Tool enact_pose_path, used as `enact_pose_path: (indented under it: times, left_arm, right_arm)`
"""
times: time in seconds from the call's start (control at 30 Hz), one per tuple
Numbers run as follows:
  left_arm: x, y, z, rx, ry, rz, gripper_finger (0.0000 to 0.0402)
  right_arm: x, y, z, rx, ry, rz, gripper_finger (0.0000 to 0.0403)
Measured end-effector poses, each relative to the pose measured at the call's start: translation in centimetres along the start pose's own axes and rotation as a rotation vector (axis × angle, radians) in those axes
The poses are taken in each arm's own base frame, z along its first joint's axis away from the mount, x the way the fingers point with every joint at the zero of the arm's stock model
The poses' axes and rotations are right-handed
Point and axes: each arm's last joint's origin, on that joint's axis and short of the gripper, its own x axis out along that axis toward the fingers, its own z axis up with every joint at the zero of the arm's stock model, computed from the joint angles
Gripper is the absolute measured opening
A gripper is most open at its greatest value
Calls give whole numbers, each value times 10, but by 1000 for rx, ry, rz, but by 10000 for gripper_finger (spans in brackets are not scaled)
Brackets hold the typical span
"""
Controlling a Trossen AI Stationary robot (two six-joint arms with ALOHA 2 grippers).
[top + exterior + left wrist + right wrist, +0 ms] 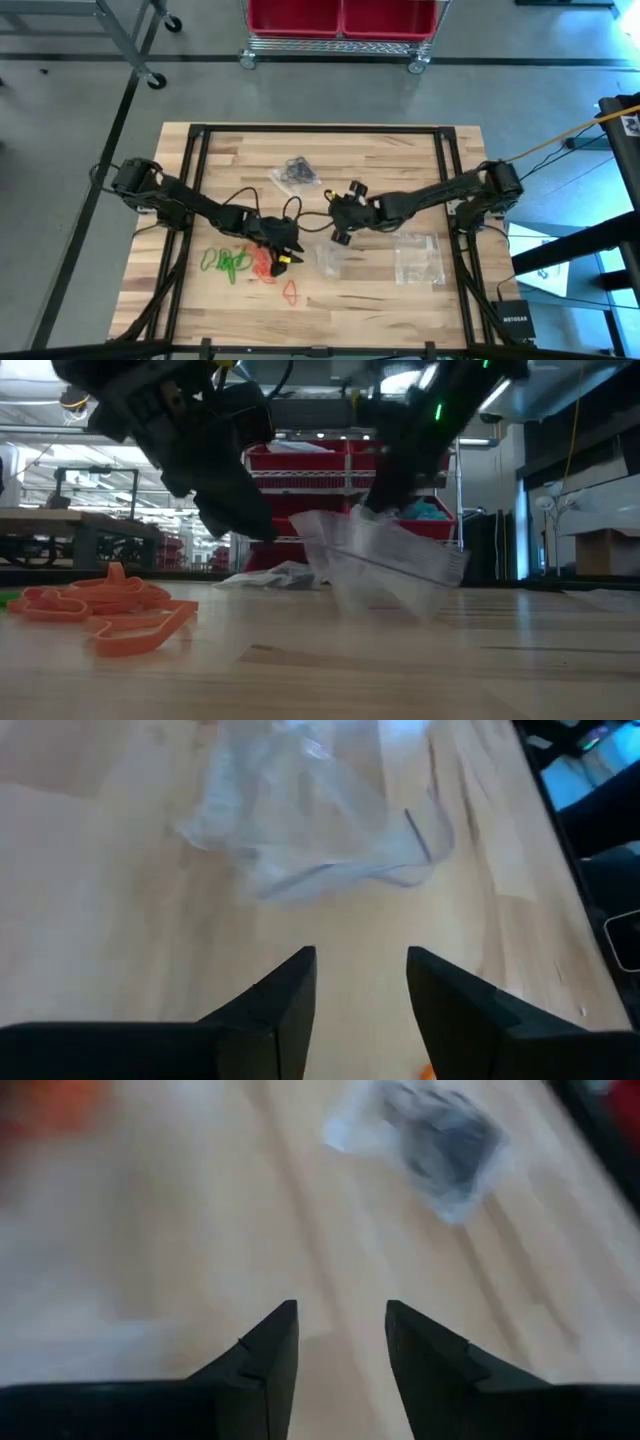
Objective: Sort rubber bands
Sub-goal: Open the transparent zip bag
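Here, the left tool (291,250) and right tool (341,228) both hover with fingers apart, empty, above the wooden bench (420,160); thin orange-red rubber bands (264,266) lie at seven o'clock.

One word can be read: "NETGEAR", in pale letters on a small black box (513,319) in the high view. The box lies at the counter's (400,150) near right corner, well apart from the right claw (345,215), out to that claw's right and nearer the counter's front edge, past the two clear bags. A white tag with a dark mark sits on the black frame (627,123) at the picture's right edge, far to the right of the same claw, but its mark is too small to read. Nothing legible shows in the low view or in either wrist view.
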Motion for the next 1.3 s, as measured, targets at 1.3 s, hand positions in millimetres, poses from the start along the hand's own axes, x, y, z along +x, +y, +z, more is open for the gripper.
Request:
enact_pose_path:
  times: [1.3]
  left_arm:
    - [-25, 3, 4, 71, 20, 138, 150]
  right_arm:
    - [-66, 80, -29, 118, -51, 246, 143]
